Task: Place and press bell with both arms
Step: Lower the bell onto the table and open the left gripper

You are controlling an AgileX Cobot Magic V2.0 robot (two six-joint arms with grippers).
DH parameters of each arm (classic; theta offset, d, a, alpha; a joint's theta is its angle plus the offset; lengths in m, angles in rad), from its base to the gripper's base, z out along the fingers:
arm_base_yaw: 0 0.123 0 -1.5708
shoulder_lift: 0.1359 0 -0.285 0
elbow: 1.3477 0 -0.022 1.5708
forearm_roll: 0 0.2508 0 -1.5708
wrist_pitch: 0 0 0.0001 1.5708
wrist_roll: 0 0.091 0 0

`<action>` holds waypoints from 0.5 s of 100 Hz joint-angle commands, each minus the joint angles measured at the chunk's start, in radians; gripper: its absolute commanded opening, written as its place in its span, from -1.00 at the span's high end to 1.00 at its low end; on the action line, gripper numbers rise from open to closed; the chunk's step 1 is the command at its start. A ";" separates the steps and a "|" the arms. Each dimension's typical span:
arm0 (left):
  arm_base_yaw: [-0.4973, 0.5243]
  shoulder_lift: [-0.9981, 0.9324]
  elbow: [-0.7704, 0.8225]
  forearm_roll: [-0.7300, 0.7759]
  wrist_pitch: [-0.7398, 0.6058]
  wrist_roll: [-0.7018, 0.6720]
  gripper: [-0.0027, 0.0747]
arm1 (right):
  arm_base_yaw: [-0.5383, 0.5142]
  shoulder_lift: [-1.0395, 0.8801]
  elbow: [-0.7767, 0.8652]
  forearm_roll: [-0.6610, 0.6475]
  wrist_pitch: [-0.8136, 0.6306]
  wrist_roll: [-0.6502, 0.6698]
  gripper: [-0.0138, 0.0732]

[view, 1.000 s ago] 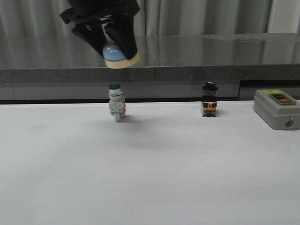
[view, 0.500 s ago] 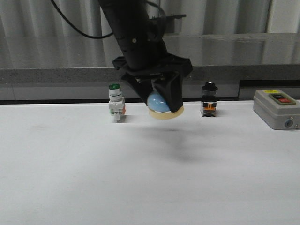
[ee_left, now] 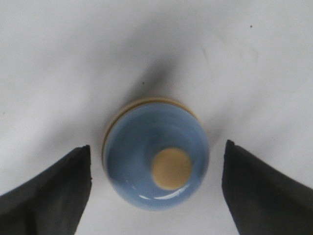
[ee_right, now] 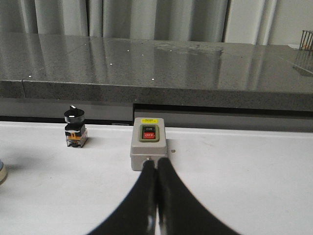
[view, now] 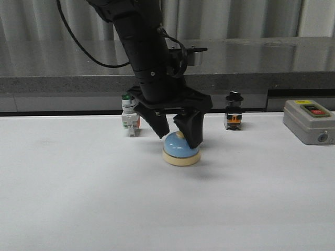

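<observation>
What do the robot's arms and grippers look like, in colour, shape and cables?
The left arm is a thick black column with a black cable looping beside it, ending in a wide angular bracket. The left gripper has two matte black wedge-shaped fingers with flat inner faces. The right gripper has slim, glossy black fingers that curve to narrow tips. No markings show on either.
</observation>
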 commanded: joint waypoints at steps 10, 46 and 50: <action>-0.006 -0.062 -0.031 -0.016 -0.026 0.002 -0.51 | -0.004 -0.017 -0.014 -0.011 -0.076 -0.003 0.84; -0.006 -0.146 -0.033 -0.003 0.008 -0.001 0.30 | -0.004 -0.017 -0.014 -0.011 -0.076 -0.003 0.84; -0.006 -0.160 -0.033 -0.002 0.008 -0.001 0.53 | -0.004 -0.017 -0.014 -0.011 -0.076 -0.003 0.84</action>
